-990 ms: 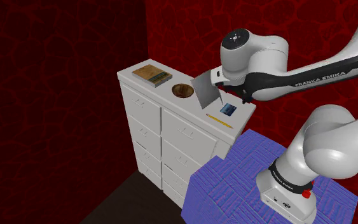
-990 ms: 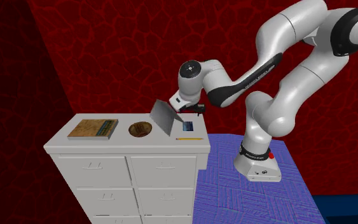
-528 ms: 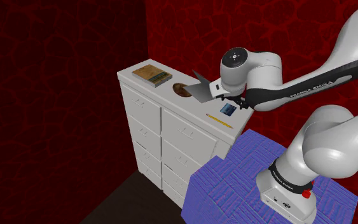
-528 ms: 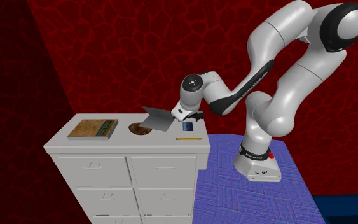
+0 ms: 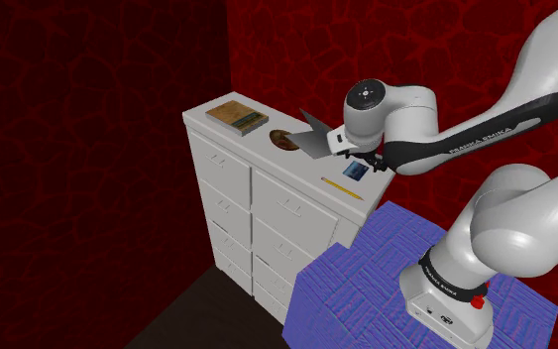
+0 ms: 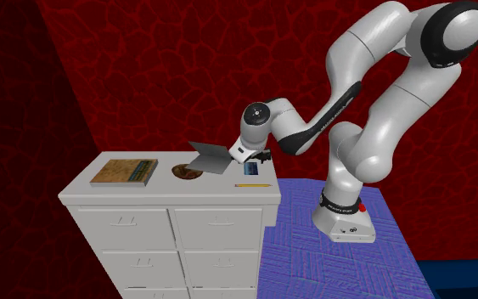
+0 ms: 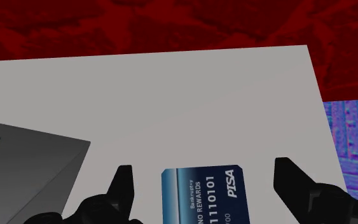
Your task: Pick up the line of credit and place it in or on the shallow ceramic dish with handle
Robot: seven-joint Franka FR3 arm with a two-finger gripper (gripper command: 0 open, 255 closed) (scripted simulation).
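Note:
A blue credit card (image 7: 203,197) lies flat on the white cabinet top (image 7: 171,95). My gripper (image 7: 204,169) is open just above it, one black finger (image 7: 123,181) on each side of the card and neither touching it. In the shoulder view the gripper (image 5: 364,159) hangs low over the card (image 5: 356,170). The brown shallow dish (image 5: 280,140) sits further along the top toward that view's left. A tilted grey panel (image 5: 316,139) leans over the dish and partly hides it. In the second exterior view the card (image 6: 251,170) lies to the right of the dish (image 6: 184,173).
A brown book (image 5: 237,116) lies at the cabinet's far end. A yellow pencil (image 5: 341,188) rests near the front edge beside the card. The grey panel (image 6: 210,157) stands between gripper and dish. Dark red walls surround the cabinet, and a blue patterned stand (image 5: 386,268) is below.
The hand has come down lower over the card. The grey panel has tipped from nearly upright to leaning flatter over the dish.

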